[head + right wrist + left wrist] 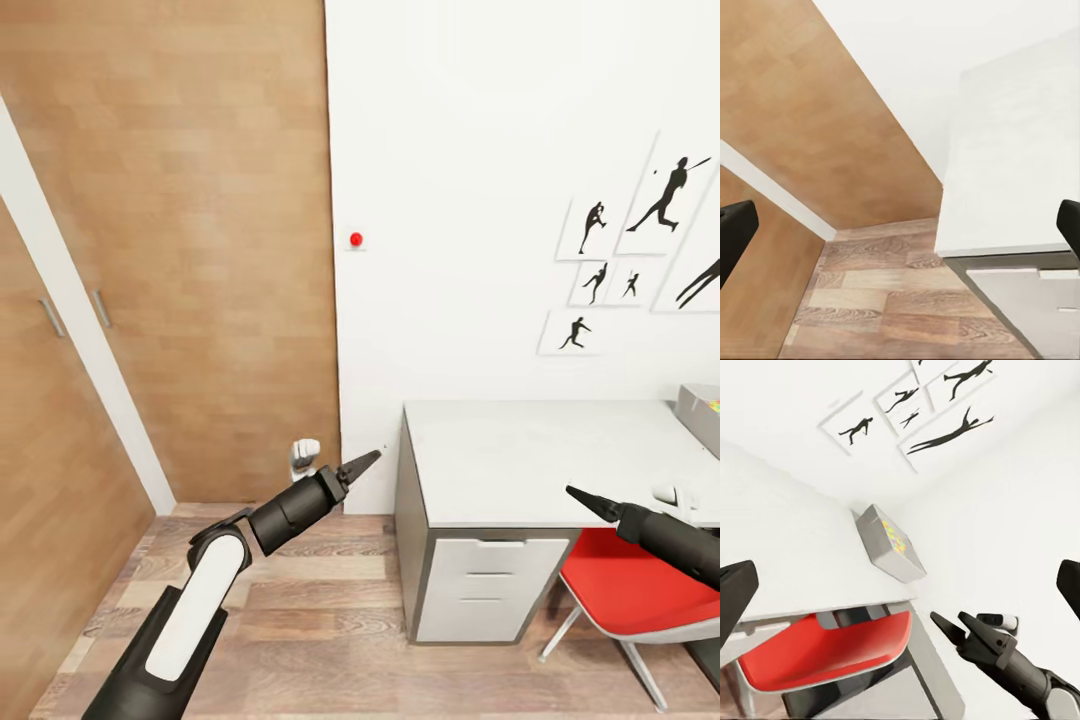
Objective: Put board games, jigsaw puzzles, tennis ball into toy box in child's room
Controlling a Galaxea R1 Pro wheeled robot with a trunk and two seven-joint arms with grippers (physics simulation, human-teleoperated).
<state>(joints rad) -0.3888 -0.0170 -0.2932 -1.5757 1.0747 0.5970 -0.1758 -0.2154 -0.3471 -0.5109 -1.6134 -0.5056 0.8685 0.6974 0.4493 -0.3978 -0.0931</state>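
Robot faces the near end of the table (540, 455), neither arm carrying anything. Left gripper (362, 464) hangs over the floor just short of the table's end panel, fingers spread wide open though looking like a narrow point in the head view and nothing between them; in its own wrist view the two fingertips sit at the frame edges, so there it reads wider, call it empty and spread wide. Right gripper (585, 499) is above the red chair (625, 590) at the table's front edge, also spread wide open, nothing held. Toy box (702, 412) is the grey tray beyond and outboard of the right gripper, on the tabletop near the wall, some coloured print showing inside it; also seen from the left wrist (891, 546). Small white object (675, 494) just past the right gripper is that arm's own wrist camera. Step looks like approaching the table. To do it well: roll the base further toward the right gripper's side to bring the box fully into view, keep the arms above the chair back, keep fingers spread before reaching, avoid clipping the drawer unit (487, 590).
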